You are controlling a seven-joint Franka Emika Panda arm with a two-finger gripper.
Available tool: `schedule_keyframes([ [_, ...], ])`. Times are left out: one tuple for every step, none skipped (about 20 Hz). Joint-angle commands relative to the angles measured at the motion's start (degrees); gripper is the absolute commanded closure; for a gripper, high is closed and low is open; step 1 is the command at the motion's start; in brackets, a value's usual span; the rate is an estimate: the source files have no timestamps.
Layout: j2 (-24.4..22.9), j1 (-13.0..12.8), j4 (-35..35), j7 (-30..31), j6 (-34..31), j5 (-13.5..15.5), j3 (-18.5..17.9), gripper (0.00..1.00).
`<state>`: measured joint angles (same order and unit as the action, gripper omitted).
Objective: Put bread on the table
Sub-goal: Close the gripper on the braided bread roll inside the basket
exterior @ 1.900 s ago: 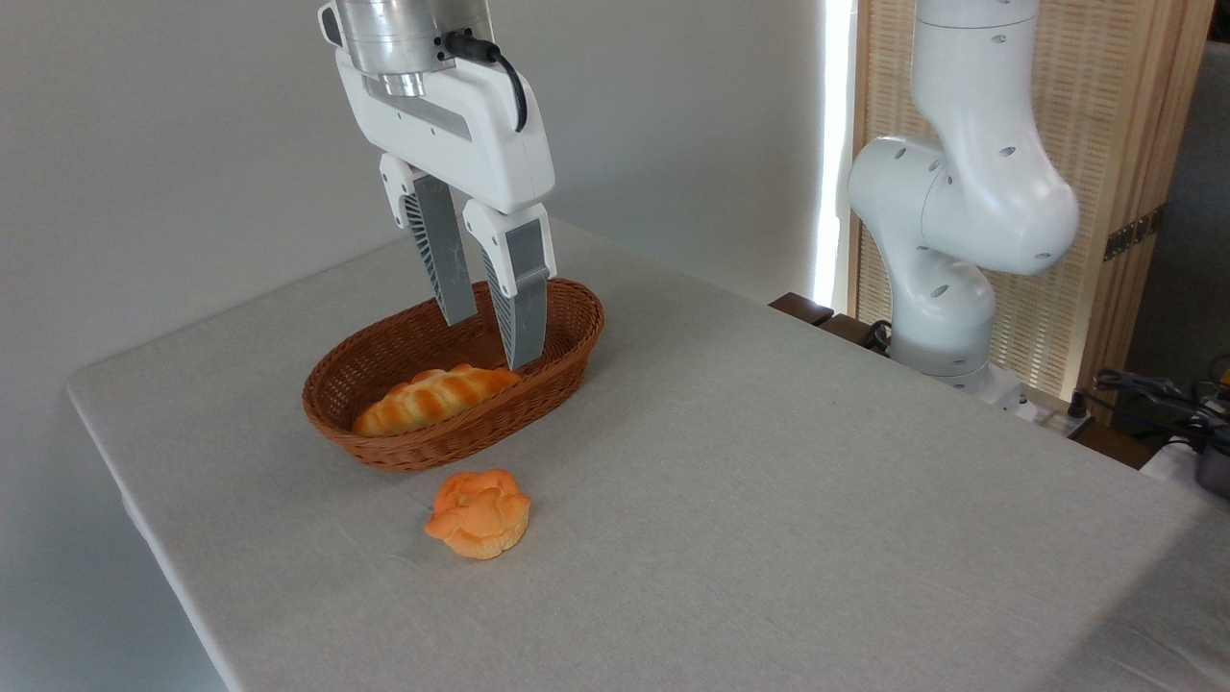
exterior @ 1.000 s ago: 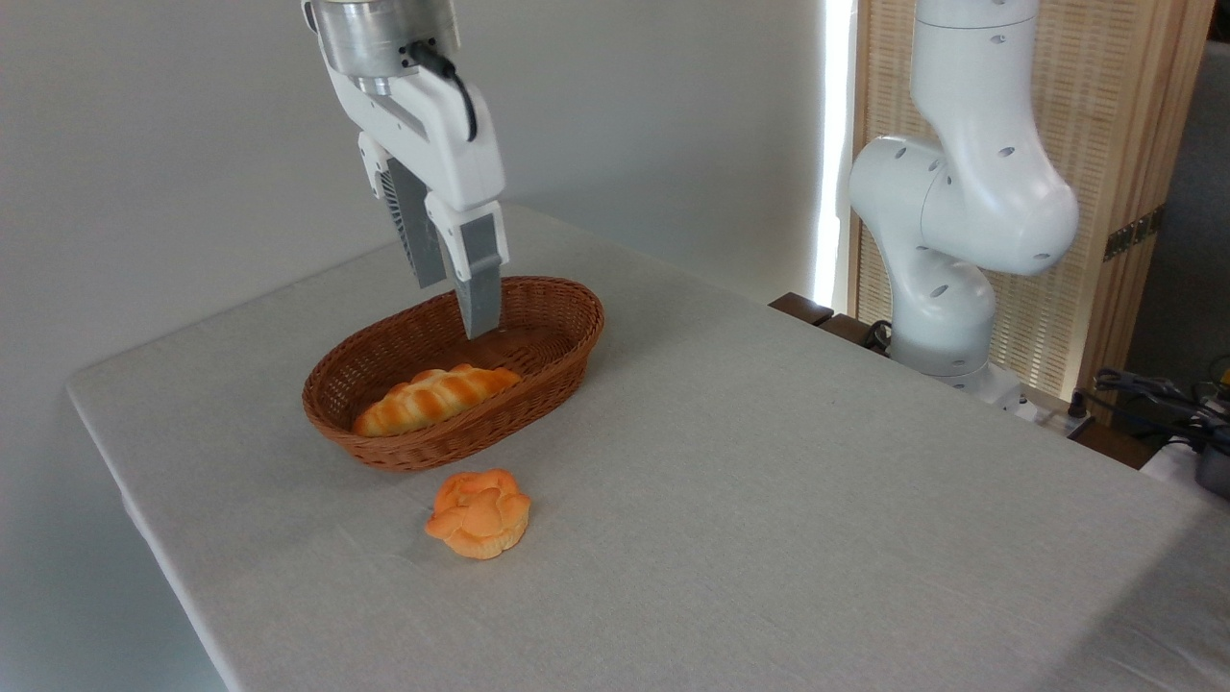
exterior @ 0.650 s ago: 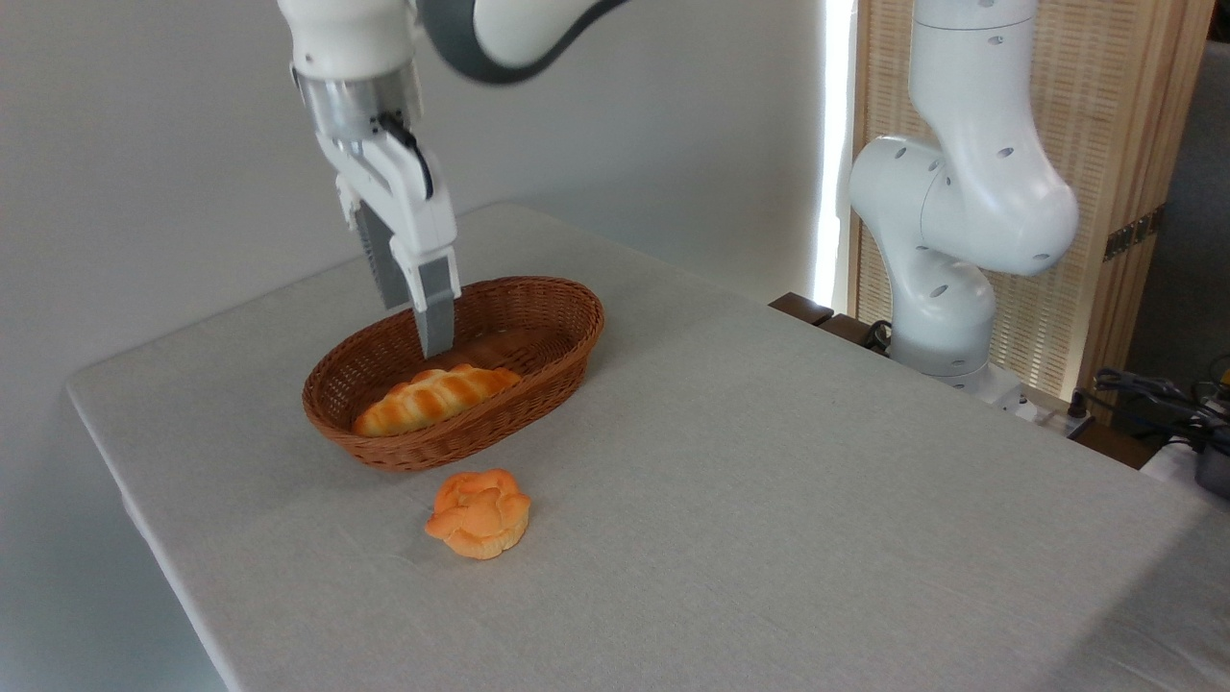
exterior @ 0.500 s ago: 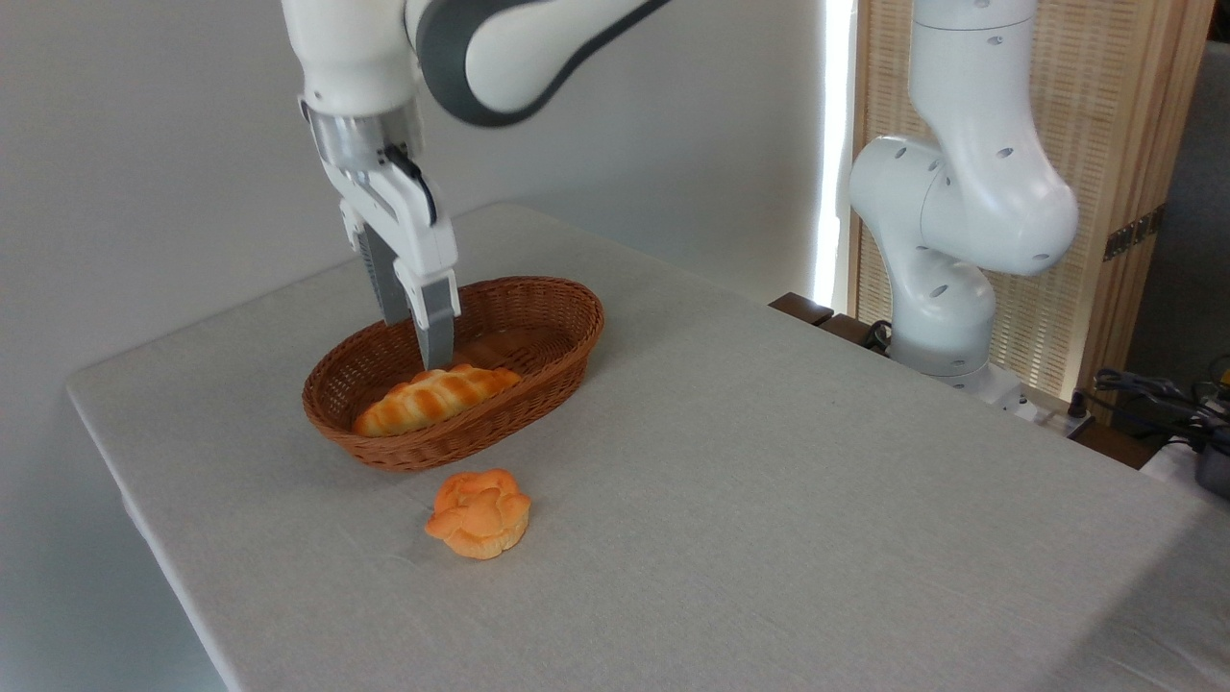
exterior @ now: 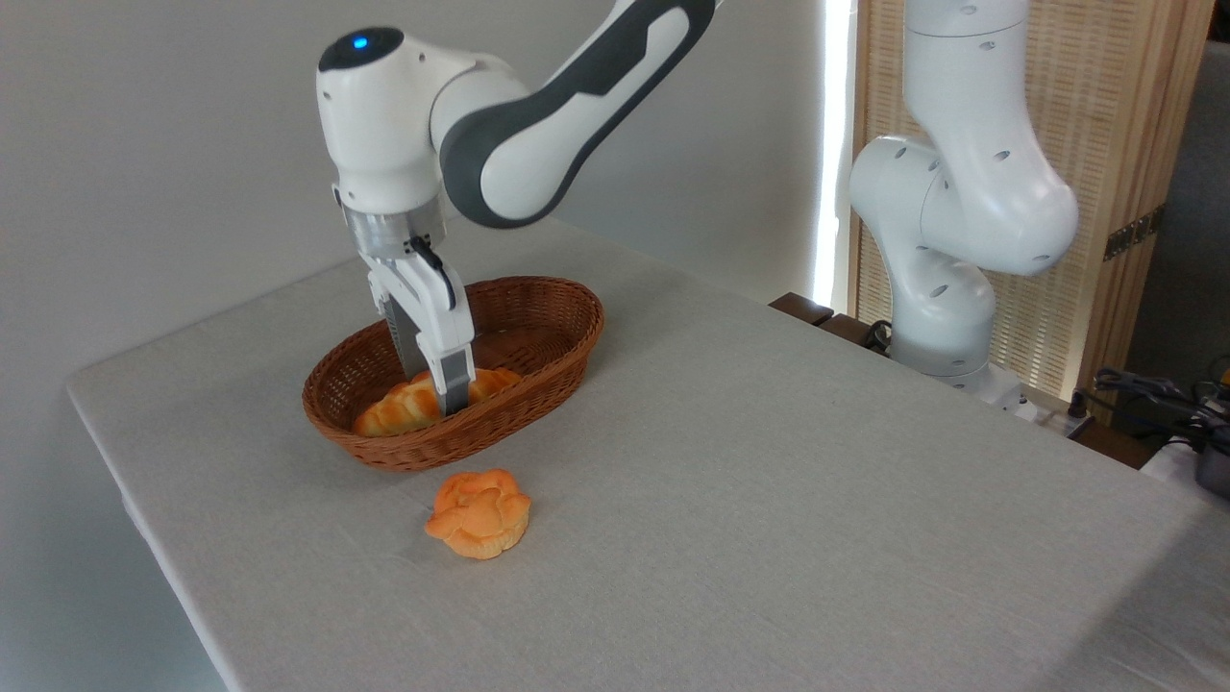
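Observation:
The braided golden bread point(exterior: 387, 413) lies in the brown oval wicker basket point(exterior: 573, 338) at the back left of the grey-beige table point(exterior: 769, 481). My gripper point(exterior: 434, 389) points straight down into the basket. It is open, with one finger on the far side of the loaf's middle and the other on the near side. The near finger point(exterior: 454, 377) hides the loaf's middle, and the fingertips are low beside it. I cannot tell whether the pads touch the bread.
A small round flower-shaped orange bun point(exterior: 479, 513) lies on the table just in front of the basket. The arm's white base point(exterior: 947, 288) stands at the back right, with cables point(exterior: 1153, 389) beyond the table's right edge. The table's back edge runs close behind the basket.
The gripper has turned about its vertical axis, shifted left along the basket and come down from above the rim until its fingers straddle the loaf. The bread and the bun have not moved.

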<state>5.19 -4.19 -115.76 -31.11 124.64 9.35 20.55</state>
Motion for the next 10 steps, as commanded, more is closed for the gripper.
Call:
schedule_keyframes([
  [0.4, 0.1, -0.3, -0.4, 1.5, 0.1, 0.5, 0.12],
  [0.4, 0.1, -0.3, -0.5, 1.5, 0.1, 0.5, 0.23],
  [0.5, 0.1, -0.3, -0.5, 1.4, -0.1, 0.5, 0.31],
  [0.7, 0.1, -0.3, -0.5, 1.4, -1.4, 0.5, 0.36],
  [0.8, 0.1, -0.3, -0.4, 1.3, -3.3, 0.5, 0.43],
  [0.8, 0.1, -0.3, -0.4, 1.3, -4.2, 0.5, 0.49],
  [0.8, 0.1, -0.3, -0.4, 1.3, -4.3, 0.5, 0.53],
  [0.8, 0.1, -0.3, -0.4, 1.2, -4.3, 0.5, 0.55],
  [0.8, 0.1, -0.3, -0.4, 1.1, -4.3, 0.5, 0.57],
  [0.8, 0.1, -0.3, -0.4, 1.0, -4.3, 0.5, 0.58],
])
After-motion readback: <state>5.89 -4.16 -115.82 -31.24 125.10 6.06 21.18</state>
